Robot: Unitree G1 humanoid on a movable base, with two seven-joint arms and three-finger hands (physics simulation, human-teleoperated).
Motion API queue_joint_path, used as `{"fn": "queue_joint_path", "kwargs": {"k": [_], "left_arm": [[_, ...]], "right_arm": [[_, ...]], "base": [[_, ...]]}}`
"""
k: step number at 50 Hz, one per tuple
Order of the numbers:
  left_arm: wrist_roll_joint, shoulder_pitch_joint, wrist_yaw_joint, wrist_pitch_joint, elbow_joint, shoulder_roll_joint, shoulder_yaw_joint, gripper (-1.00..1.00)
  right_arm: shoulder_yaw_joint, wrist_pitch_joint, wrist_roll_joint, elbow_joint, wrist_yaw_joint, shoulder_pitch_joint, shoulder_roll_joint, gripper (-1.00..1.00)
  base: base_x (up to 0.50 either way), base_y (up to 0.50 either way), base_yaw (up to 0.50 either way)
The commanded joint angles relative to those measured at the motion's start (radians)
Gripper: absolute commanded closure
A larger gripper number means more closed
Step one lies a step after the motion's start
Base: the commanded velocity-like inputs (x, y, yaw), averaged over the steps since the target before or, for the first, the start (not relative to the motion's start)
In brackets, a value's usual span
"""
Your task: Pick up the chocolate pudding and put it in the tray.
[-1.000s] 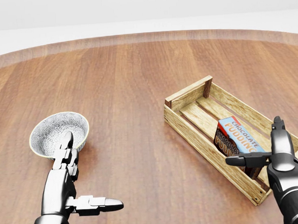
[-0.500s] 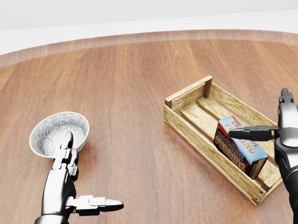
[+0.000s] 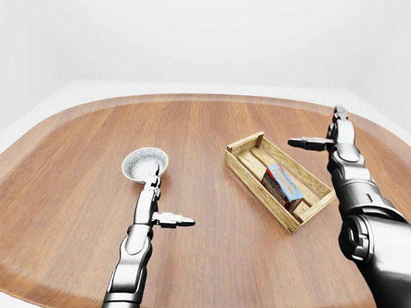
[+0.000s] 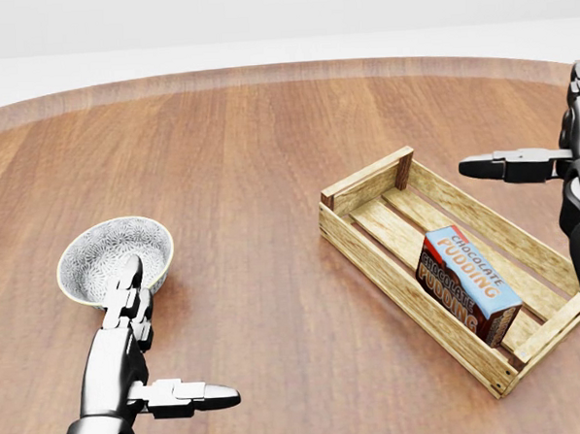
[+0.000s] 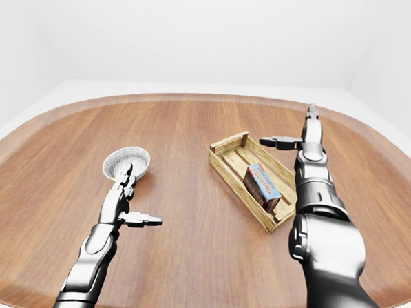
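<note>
Chocolate pudding (image 4: 466,284) sits on edge inside the tray (image 4: 366,183), job apparently done. Right hand (image 4: 544,145) hovers above, fingers spread, empty; left hand (image 4: 146,356) idles open beside the bowl (image 4: 88,257).

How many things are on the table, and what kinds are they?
Bowl: 1
Tray: 1
Pudding box: 1, lying in the tray
Total: 3

Bright, even, sharp renders with soft shadows beside the tray (image 4: 369,247), and wide-angle stretching in both eye views.
</note>
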Motion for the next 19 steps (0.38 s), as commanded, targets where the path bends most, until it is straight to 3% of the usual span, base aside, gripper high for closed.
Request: {"fn": "queue_joint_path", "kwargs": {"k": [1,19], "left_arm": [[-0.014,-0.001,-0.009,-0.009,-0.002,0.000,0.003,-1.00],[-0.014,-0.004,-0.009,-0.010,0.004,0.001,0.004,-1.00]], "right_arm": [[0.008,0.000,0.029,-0.037,0.059,-0.103,-0.043,-1.00],[0.010,0.000,0.040,-0.097,0.135,-0.258,-0.120,-1.00]], "base": [[0.00,0.00,0.00],[0.00,0.00,0.00]]}}
